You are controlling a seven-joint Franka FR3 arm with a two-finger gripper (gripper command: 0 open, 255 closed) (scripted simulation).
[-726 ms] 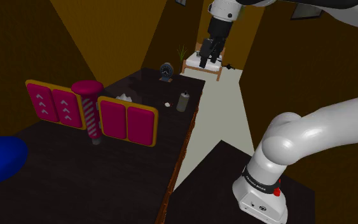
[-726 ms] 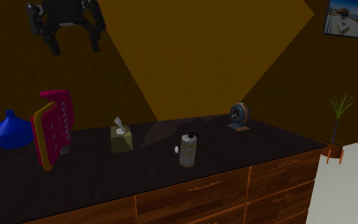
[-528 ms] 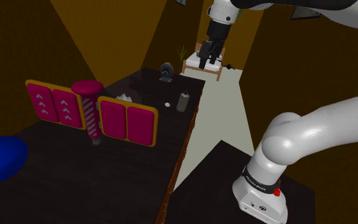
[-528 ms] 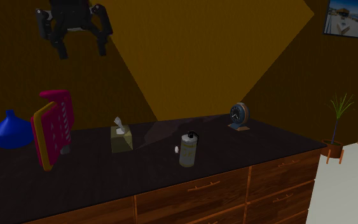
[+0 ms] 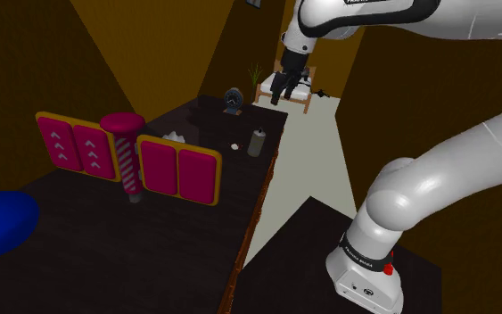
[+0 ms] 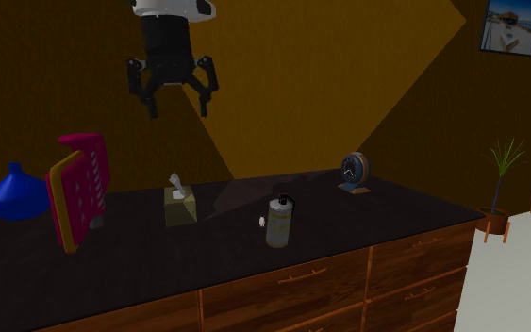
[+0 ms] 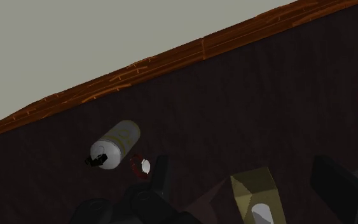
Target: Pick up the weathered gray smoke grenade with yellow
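black end effector [image 6: 177,106], fingers spread and empty, hung high above the dark tabletop [image 6: 386,213]; the grey-and-yellow cylindrical smoke grenade [image 6: 279,223] stood upright near its front edge. a misaligned descent could topple it and roll it off.

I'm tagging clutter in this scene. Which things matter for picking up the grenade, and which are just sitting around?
For the job:
- smoke grenade, upright on the dresser
- end effector, open, high above the top

Just lying about:
- tissue box
- clock
- blue vase
- pink folding panel
- potted plant
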